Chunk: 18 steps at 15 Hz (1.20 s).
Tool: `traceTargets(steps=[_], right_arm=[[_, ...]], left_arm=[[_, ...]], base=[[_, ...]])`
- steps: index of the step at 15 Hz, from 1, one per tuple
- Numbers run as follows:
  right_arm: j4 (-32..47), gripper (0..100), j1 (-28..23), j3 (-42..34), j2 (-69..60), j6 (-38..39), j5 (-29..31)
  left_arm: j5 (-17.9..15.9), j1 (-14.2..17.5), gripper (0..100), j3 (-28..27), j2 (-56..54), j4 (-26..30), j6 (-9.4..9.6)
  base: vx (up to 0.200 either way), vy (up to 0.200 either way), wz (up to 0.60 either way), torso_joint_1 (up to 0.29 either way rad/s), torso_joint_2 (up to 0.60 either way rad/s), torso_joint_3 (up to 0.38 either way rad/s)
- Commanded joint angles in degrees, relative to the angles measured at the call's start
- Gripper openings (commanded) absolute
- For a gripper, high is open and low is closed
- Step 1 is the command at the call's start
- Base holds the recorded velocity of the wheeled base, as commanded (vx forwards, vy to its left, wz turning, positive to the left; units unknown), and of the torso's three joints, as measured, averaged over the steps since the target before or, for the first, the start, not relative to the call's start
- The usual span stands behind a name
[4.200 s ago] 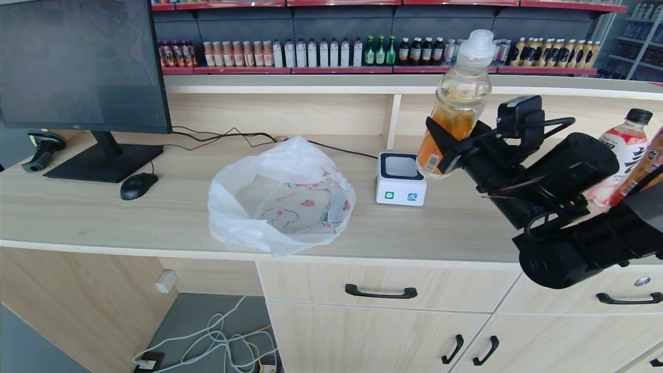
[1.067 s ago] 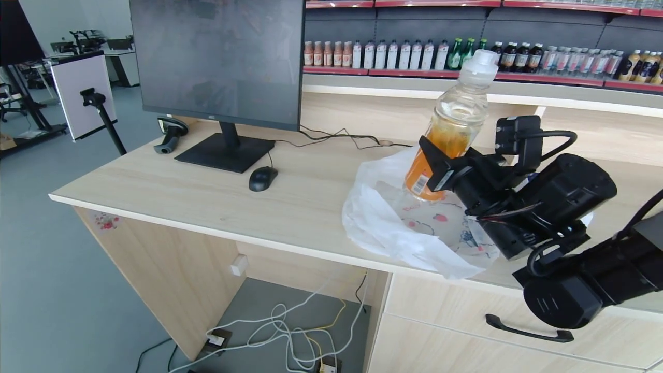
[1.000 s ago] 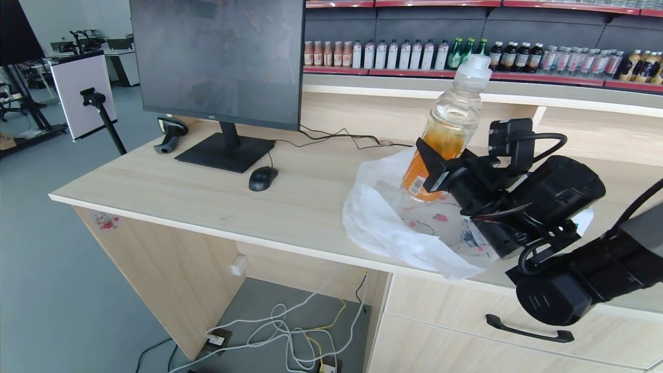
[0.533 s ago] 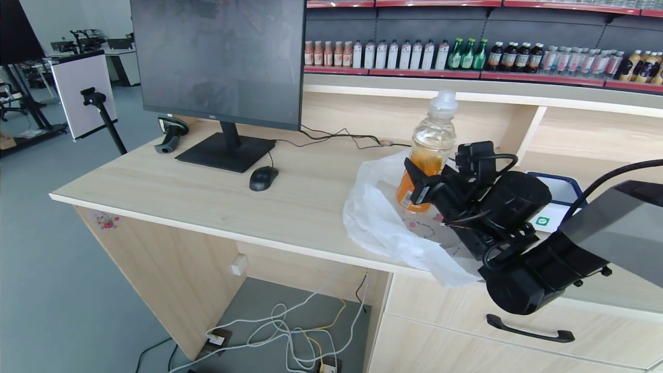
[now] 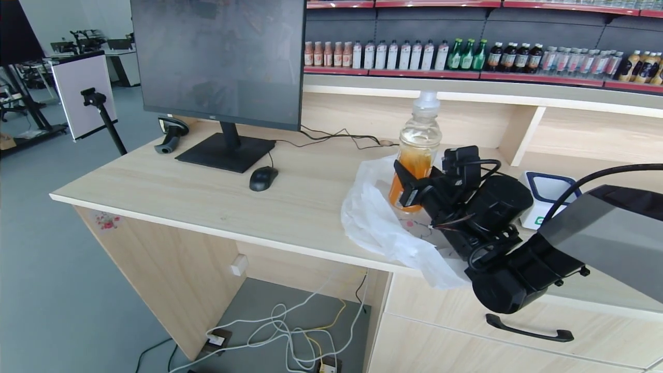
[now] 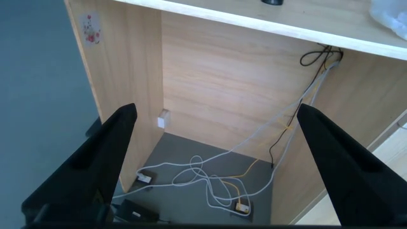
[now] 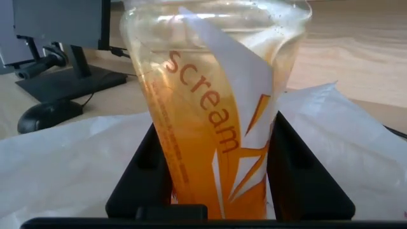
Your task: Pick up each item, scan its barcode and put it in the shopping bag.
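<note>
**Item 1 – drink bottle, held in the shopping bag**

Bottle (image 5: 417, 150): clear plastic, white cap, orange drink filling the lower part. It stands upright with its base inside the open shopping bag (image 5: 373, 223); whether it touches the bag's bottom cannot be told. Label (image 7: 222, 127): white and orange wrap with slanted orange lettering. A white patch low on the side has print too small to make out.

Right tool (image 5: 412, 187): black, closed on the bottle's lower body, one finger on each side, reaching in from the bag's right.

Shopping bag: thin white plastic with a red and blue printed pattern. It lies crumpled and open on the bench (image 5: 207, 191), at the front edge.

Left tool (image 6: 216, 146): fingers spread wide, holding nothing, in front of the bench to the bag's left, facing the cables (image 6: 210, 184) on the floor.

Barcode scanner (image 5: 544, 199): white box with a dark-rimmed window and a green icon on its face, just right of the bag.

Mouse (image 5: 263, 178): black, left of the bag.

Monitor (image 5: 217, 57): dark screen on a black stand, left of and behind the bag.

Handheld scanner (image 5: 168, 135): black, far left of the bag, beyond the monitor stand.

Shelf (image 5: 466, 54): a row of drink bottles, behind the bag.
</note>
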<state>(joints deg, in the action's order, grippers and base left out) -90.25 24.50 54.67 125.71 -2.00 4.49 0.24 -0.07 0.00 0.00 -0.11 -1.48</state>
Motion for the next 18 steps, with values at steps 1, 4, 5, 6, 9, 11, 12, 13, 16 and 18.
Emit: traceTargets(steps=[1, 4, 5, 6, 9, 11, 12, 13, 16, 18], right_arm=[[0.25, 0, 0.02, -0.09, 0.94, -0.02, 0.0], [0.25, 0, 0.02, -0.09, 1.56, 0.15, 0.0], [0.25, 0, 0.02, -0.09, 1.56, 0.07, 0.0], [0.25, 0, 0.02, -0.09, 1.47, 0.07, 0.0], [0.25, 0, 0.02, -0.71, 1.56, 0.24, 0.08], [0.25, 0, 0.02, -1.15, 1.64, 0.24, 0.08], [0.25, 0, 0.02, -1.59, 1.64, 0.24, 0.08], [0.25, 0, 0.02, -1.94, 1.64, 0.24, 0.08], [0.25, 0, 0.11, -2.73, 1.73, 0.24, 0.08], [0.25, 0, 0.11, -3.17, 1.73, 0.24, 0.08]], left_arm=[[0.02, -0.01, 100, 0.0, 0.0, -0.07, -0.02], [0.02, -0.01, 100, 0.0, 0.0, -0.07, -0.11], [0.02, -0.01, 100, 0.0, 0.0, -0.07, -0.11], [0.02, -0.01, 100, 0.0, 0.0, -0.07, -0.11], [0.02, -0.01, 100, 0.0, 0.09, -0.07, -0.02], [0.02, -0.01, 100, 0.0, 0.0, -0.07, -0.02], [0.02, -0.01, 100, 0.0, 0.0, -0.07, -0.02], [0.02, -0.01, 100, 0.0, 0.09, -0.07, -0.02], [0.02, -0.01, 100, 0.0, 0.09, -0.07, -0.02], [0.02, -0.01, 100, 0.0, 0.0, -0.07, -0.02]], base=[[0.0, 0.0, 0.0, 0.0, 0.0, 0.0], [0.0, 0.0, 0.0, 0.0, 0.0, 0.0], [0.0, 0.0, 0.0, 0.0, 0.0, 0.0], [0.0, 0.0, 0.0, 0.0, 0.0, 0.0], [0.0, 0.0, 0.0, 0.0, 0.0, 0.0], [0.0, 0.0, 0.0, 0.0, 0.0, 0.0], [0.0, 0.0, 0.0, 0.0, 0.0, 0.0], [0.0, 0.0, 0.0, 0.0, 0.0, 0.0], [0.0, 0.0, 0.0, 0.0, 0.0, 0.0], [0.0, 0.0, 0.0, 0.0, 0.0, 0.0]])
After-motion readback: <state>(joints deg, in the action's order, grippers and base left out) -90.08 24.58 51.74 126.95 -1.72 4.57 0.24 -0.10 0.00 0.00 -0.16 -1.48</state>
